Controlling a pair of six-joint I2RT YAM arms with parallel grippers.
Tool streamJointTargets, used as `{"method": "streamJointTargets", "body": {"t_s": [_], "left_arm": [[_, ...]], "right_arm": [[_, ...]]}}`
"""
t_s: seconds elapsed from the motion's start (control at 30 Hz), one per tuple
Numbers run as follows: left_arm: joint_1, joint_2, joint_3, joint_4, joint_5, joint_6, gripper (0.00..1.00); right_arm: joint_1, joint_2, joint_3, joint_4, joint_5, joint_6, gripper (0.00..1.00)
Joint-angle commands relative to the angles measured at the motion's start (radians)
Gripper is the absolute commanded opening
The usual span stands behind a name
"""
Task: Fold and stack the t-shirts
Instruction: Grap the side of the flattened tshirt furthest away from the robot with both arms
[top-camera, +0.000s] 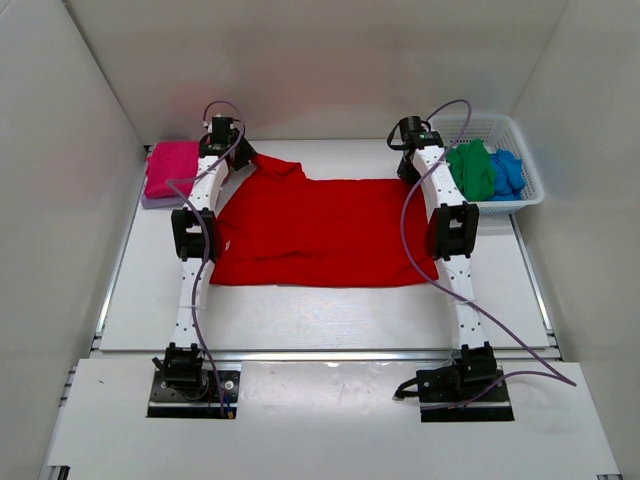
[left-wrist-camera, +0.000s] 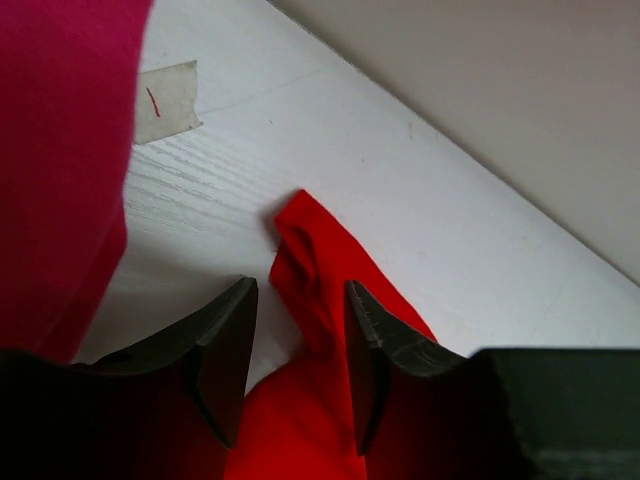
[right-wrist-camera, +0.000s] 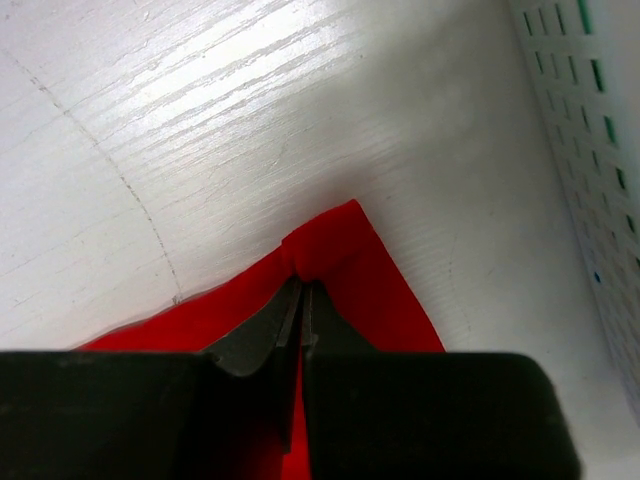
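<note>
Left wrist view: left hand (left-wrist-camera: 300, 287) jaws apart, red t-shirt (left-wrist-camera: 312, 262) edge between them, centre frame. Right hand (right-wrist-camera: 302, 290) clamped on another corner. Advise straight lift, no cloth drag.

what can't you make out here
- Top view: green t-shirt and blue t-shirt bunched in the basket, partly behind the right arm; anything beneath is hidden.
- Top view: the left arm covers part of the pink t-shirt.
- Right wrist view: the right fingers hide how many red t-shirt layers they pinch.
- Left wrist view: the tape mark is too small to read.
</note>
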Motion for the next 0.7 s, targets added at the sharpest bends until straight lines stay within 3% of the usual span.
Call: {"method": "streamJointTargets", "body": {"t_s": [0.0, 0.67], "left_arm": [[0.005, -0.013, 0.022, 0.040, -0.041, -0.010, 0.51], [0.010, 0.052, 0.022, 0.157, -0.030, -0.053, 0.44]], "right_arm": [[0.012, 0.002, 0.031, -0.002, 0.018, -0.012, 0.00], [0.016, 0.010, 0.029, -0.010, 0.041, -0.015, 0.00]]}}
